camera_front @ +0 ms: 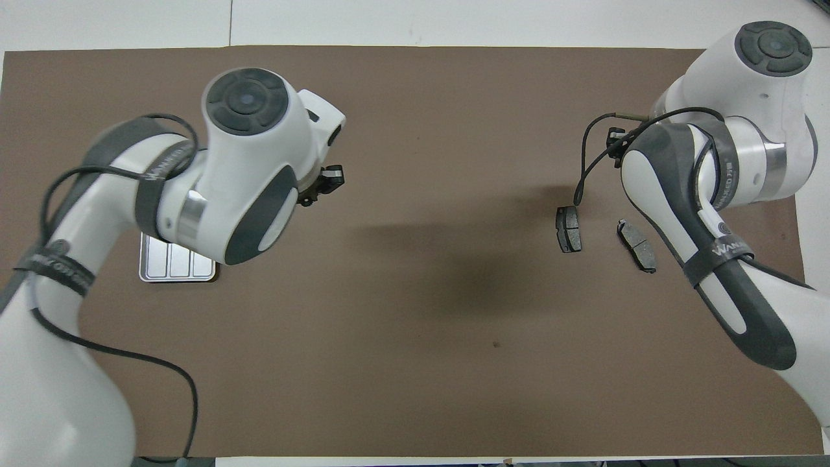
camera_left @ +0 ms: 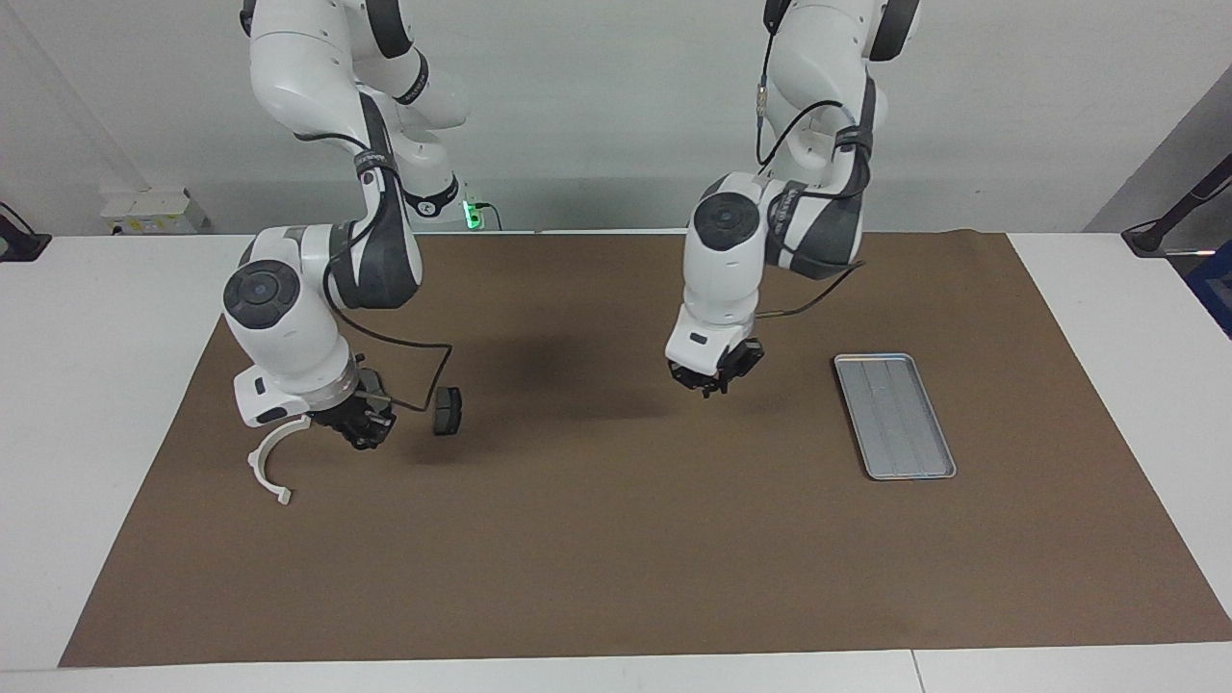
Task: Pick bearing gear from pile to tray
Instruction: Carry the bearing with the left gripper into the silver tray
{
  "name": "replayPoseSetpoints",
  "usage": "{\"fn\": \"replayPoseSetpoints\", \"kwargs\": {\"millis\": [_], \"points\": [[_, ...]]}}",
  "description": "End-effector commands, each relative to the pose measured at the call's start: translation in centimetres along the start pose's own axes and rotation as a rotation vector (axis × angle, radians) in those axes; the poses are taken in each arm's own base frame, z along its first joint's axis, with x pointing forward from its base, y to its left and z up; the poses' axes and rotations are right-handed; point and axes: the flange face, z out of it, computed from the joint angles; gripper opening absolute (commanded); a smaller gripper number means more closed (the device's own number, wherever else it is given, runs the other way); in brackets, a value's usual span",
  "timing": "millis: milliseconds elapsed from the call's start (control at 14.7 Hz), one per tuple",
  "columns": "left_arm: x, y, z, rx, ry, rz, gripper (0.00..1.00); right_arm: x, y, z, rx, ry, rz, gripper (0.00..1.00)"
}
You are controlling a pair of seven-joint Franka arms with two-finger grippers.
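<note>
The pile lies at the right arm's end of the mat: a white half-ring bracket (camera_left: 269, 471) and two dark brake pads (camera_front: 569, 228) (camera_front: 637, 245). One pad (camera_left: 446, 409) shows in the facing view. No bearing gear can be made out. My right gripper (camera_left: 361, 430) hangs beside the bracket, well above the mat; the arm hides it in the overhead view. My left gripper (camera_left: 712, 379) (camera_front: 321, 183) is raised over bare mat between the pile and the silver tray (camera_left: 895, 415). I cannot tell if it holds anything. The tray (camera_front: 175, 266) is mostly under the left arm from above.
A brown mat (camera_left: 616, 558) covers the white table. A black cable (camera_left: 423, 371) loops from the right wrist over the pile. The tray holds nothing that I can see.
</note>
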Motion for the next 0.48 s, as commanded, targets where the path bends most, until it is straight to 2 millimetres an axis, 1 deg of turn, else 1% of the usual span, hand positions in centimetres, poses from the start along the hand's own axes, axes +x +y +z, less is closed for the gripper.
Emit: {"fn": "replayPoseSetpoints", "kwargs": {"millis": [0,136,204,272,341,409], "points": [[-0.2,-7.6,-1.3,-0.002,-0.08,0.067,0.0,-2.3,-3.5,-3.4,0.003,-0.009,0.014,0.0],[0.1,-14.1,-0.9,-0.011,-0.102,0.131,0.0,-4.5,-7.0,-4.9,0.001,0.001,0.026,0.0],[0.2,-16.9,-0.2,-0.018,-0.113,0.177,0.0,-5.5,-8.8,-5.1,0.002,0.003,0.045,0.0],[0.6,-19.3,0.6,-0.027,-0.113,0.205,0.0,-6.7,-10.8,-5.3,0.004,0.009,0.073,0.0],[0.6,-20.6,1.2,-0.034,-0.09,0.217,0.0,-7.7,-12.5,-5.5,0.01,0.017,0.106,0.0],[0.3,-21.6,2.3,-0.038,-0.066,0.203,0.0,-9.2,-14.7,-6.0,0.023,0.026,0.128,0.0]]}}
